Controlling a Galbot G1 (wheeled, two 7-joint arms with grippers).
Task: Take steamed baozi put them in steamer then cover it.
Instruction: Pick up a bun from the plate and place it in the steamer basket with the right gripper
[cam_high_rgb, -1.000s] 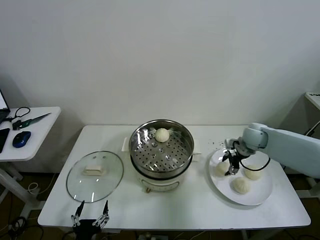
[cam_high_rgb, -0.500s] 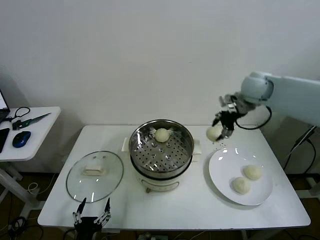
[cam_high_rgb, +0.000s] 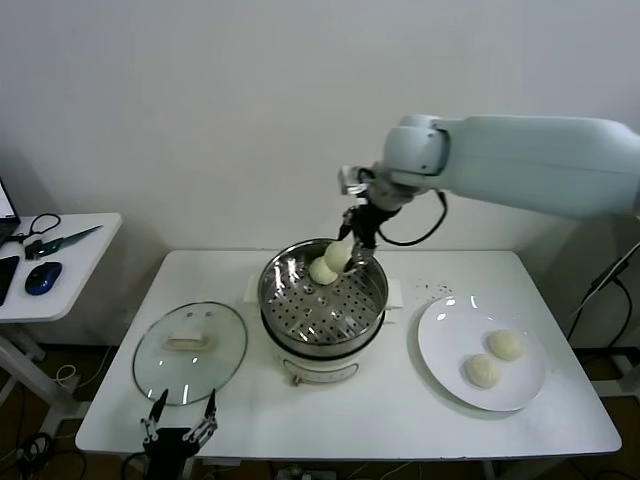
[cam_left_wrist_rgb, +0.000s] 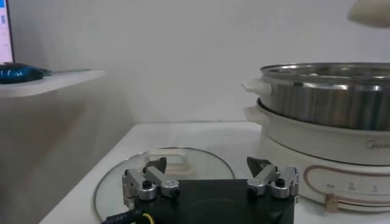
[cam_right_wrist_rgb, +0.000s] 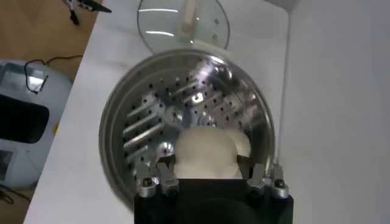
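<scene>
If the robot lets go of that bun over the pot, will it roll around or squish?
The bun in the right gripper looks round and smooth, so it might roll a little on the steamer tray. It probably squishes easily, being soft-looking dough. The bun already inside kept its shape, so likely no harm.

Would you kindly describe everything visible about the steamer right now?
The steamer is a round, shiny steel pot with a perforated tray inside, seated on a white electric base with side handles and a small front knob. It stands uncovered at the table's middle; its glass lid lies beside it. One baozi rests on the tray; the right end effector holds another above it.
</scene>
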